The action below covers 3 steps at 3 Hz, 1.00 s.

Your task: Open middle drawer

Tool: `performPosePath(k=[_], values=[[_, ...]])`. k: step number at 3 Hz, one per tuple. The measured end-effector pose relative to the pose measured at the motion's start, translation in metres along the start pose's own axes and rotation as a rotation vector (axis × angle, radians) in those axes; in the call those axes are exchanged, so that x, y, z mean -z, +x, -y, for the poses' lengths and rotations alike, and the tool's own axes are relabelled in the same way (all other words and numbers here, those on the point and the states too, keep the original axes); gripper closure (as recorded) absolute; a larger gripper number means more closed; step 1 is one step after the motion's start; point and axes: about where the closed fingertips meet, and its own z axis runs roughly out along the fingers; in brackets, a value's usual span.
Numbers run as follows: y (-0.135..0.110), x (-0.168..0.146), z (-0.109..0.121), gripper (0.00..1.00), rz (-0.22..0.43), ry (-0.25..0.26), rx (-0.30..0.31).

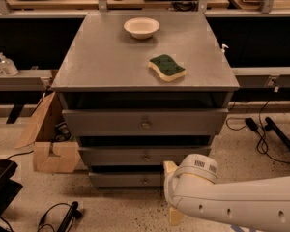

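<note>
The grey metal cabinet (145, 57) has three stacked drawer fronts. The middle drawer (116, 156) is the mid-sized front, with a small round knob (146, 157) at its centre. It looks pushed in, and no tray shows. My white arm (232, 202) reaches in from the lower right, in front of the cabinet's lower right corner. My gripper (170, 168) is mostly hidden behind the arm's rounded joint. Only cream-coloured parts of it show, just right of the bottom drawer (121, 180) and below and right of the middle knob. It is apart from the knob.
A white bowl (141, 27) and a green-and-yellow sponge (167, 67) lie on the cabinet top. The widest drawer (145, 123) is above the middle one. A cardboard box (50, 151) stands at the left, with cables and a black object (2, 187) on the floor. Cables (261, 134) lie at the right.
</note>
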Motion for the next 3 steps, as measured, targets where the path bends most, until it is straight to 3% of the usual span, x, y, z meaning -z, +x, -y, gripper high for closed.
performPosePath(k=[1,2,3], values=[[0.037,-0.072,0.043,0.00,-0.023,0.062,0.048],[0.037,-0.072,0.043,0.00,-0.023,0.062,0.048],[0.038,-0.089,0.047,0.00,0.022,0.065,0.043]])
